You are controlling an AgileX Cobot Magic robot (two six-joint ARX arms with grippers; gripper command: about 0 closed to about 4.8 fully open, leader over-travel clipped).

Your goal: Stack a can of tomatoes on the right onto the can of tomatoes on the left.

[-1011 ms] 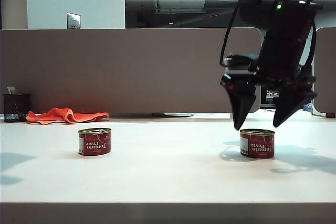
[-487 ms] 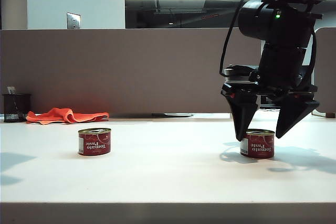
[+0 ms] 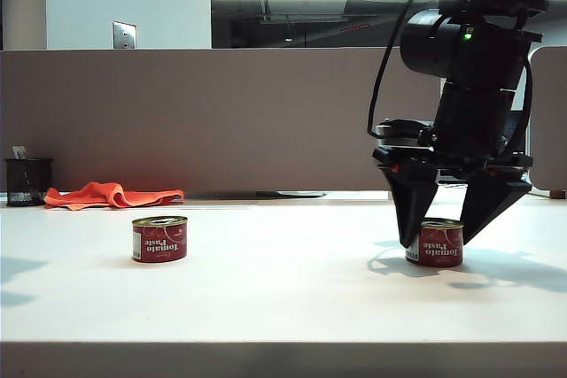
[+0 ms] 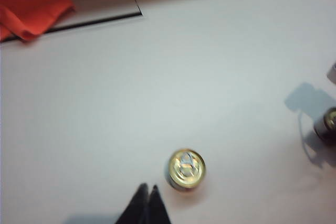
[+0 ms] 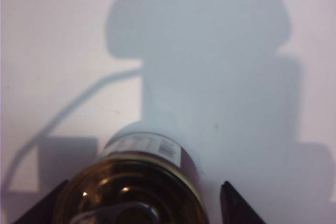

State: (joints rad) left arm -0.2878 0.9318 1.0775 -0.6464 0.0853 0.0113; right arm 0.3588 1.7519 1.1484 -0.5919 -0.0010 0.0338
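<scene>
Two short red tomato paste cans with gold lids stand upright on the white table. The left can (image 3: 159, 238) stands alone; the left wrist view shows its lid (image 4: 187, 169) just beyond my left gripper (image 4: 148, 187), which hangs above the table, shut and empty. The right can (image 3: 438, 250) sits between the black fingers of my right gripper (image 3: 435, 242), which points down with its tips near the table. In the right wrist view the can (image 5: 142, 153) fills the space between the fingers of the right gripper (image 5: 145, 184). A gap shows beside one finger, so the jaws are open.
An orange cloth (image 3: 111, 194) lies at the back left beside a black mesh cup (image 3: 27, 181). A flat dark strip (image 3: 288, 194) lies at the table's back edge under a brown partition wall (image 3: 221, 112). The table's front edge (image 3: 283, 343) runs across the foreground.
My right gripper has come down from above the right can until its fingers straddle it, and the fingers have drawn slightly closer. Neither can has moved.
</scene>
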